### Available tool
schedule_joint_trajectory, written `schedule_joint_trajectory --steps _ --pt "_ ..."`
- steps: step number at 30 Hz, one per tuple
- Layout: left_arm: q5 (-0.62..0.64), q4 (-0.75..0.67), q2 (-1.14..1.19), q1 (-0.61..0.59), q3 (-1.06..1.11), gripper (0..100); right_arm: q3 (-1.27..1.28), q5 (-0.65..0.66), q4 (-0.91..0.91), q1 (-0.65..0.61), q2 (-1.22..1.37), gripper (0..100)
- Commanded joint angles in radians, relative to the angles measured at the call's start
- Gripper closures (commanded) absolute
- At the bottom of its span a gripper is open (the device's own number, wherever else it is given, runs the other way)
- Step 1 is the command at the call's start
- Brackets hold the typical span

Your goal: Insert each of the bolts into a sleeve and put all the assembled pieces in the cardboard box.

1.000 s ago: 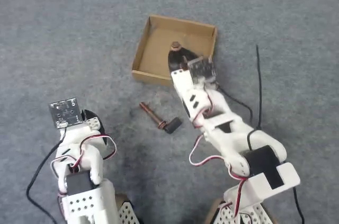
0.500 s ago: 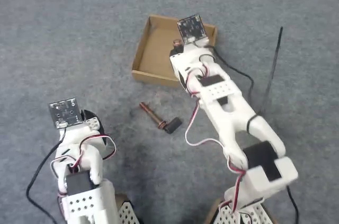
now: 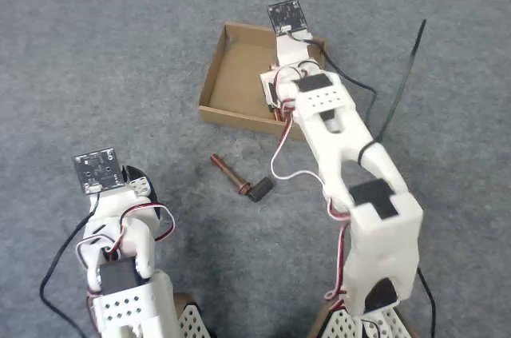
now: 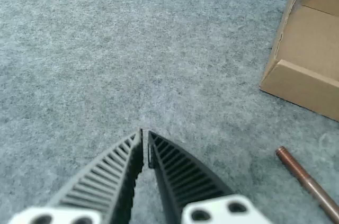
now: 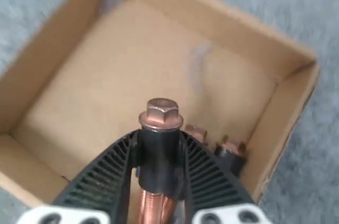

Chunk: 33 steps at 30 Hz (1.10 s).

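Right tool (image 5: 159, 142) is clamped on a black sleeve (image 5: 157, 160) with a copper bolt (image 5: 160, 114) seated in it. The hex head stands proud above the fingertips and the shank shows below, so this is one assembled piece, held upright over the open cardboard box (image 5: 212, 17). In the right wrist view it hangs above the box floor, near the corner where other pieces already lie: a sleeved bolt (image 5: 231, 152) against the wall and a second copper head (image 5: 195, 132) just beside it. I cannot tell whether that second one carries a sleeve. In the high view the right arm (image 3: 335, 138) stretches over the near wall of the box. Left tool (image 4: 144, 135) hangs low over the grey desk (image 4: 106, 49), fingers pressed together with nothing between them, well apart from the box. On the desk in front of the box lie a loose bolt (image 3: 227, 171) and a loose sleeve (image 3: 261, 188), the bolt's head touching or just beside the sleeve's end — which, I cannot tell. Judgement: the step in hand is depositing the held piece, since insertion looks done for this one. The next move calls for spreading the fingers over bare box floor, clear of the pieces in the corner, then lifting straight up past the wall. Remaining work, as I read it — the pair on the desk needs seating and boxing.
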Motion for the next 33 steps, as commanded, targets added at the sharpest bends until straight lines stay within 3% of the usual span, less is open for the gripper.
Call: schedule_joint_trajectory --steps 1,3,8,10,14,20,24,33 --pt "-0.011 0.006 -0.006 -0.005 -0.01 99 -0.166 -0.018 0.064 0.022 0.028 98.7" --pt "-0.011 0.006 -0.006 -0.006 -0.01 99 -0.209 -0.018 0.094 0.024 0.062 96.8" --pt "-0.011 0.006 -0.006 -0.006 -0.01 99 -0.242 -0.02 0.14 0.019 0.085 78.0" --pt "-0.011 0.006 -0.006 -0.006 -0.01 99 -0.244 -0.02 0.142 0.016 0.084 75.6" --pt "-0.011 0.006 -0.006 -0.006 -0.01 99 -0.245 -0.021 0.142 0.016 0.059 78.8" --pt "-0.011 0.006 -0.006 -0.006 -0.01 99 -0.239 -0.021 0.162 0.019 -0.035 91.3" --pt "-0.011 0.006 -0.006 -0.006 -0.01 99 -0.239 -0.021 0.274 0.008 -0.111 99.5" --pt "-0.011 0.006 -0.006 -0.006 -0.01 99 -0.239 -0.015 0.615 -0.062 -0.237 98.1"
